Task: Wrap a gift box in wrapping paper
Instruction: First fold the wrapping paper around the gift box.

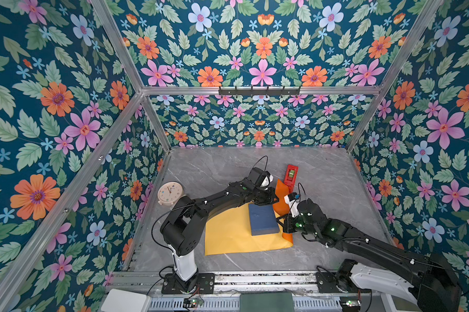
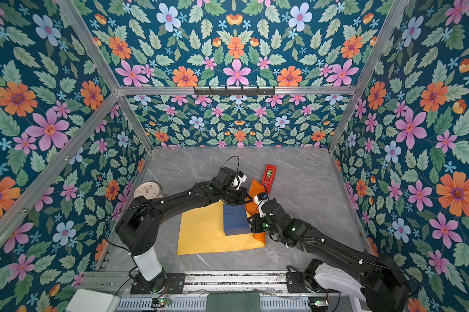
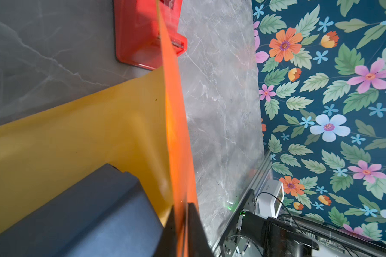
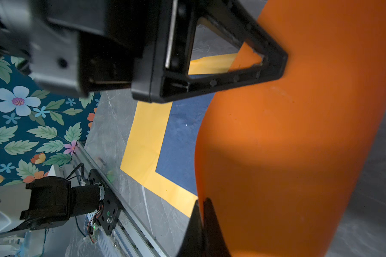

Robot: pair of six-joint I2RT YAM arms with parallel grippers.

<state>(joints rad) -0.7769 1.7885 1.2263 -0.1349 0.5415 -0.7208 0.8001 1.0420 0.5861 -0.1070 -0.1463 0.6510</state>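
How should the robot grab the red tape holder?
Pinch the tape holder across its two long sides, coming straight down from above. It is narrow and sits flat on the table, and the lifted orange paper crowds its near end.

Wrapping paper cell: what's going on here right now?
Both arms hold up one side of the large yellow-orange wrapping paper sheet beside the flat navy-blue cardboard gift box lying on it. The left claw pinches the raised edge's far end, the right claw its near end. The box is not yet covered.
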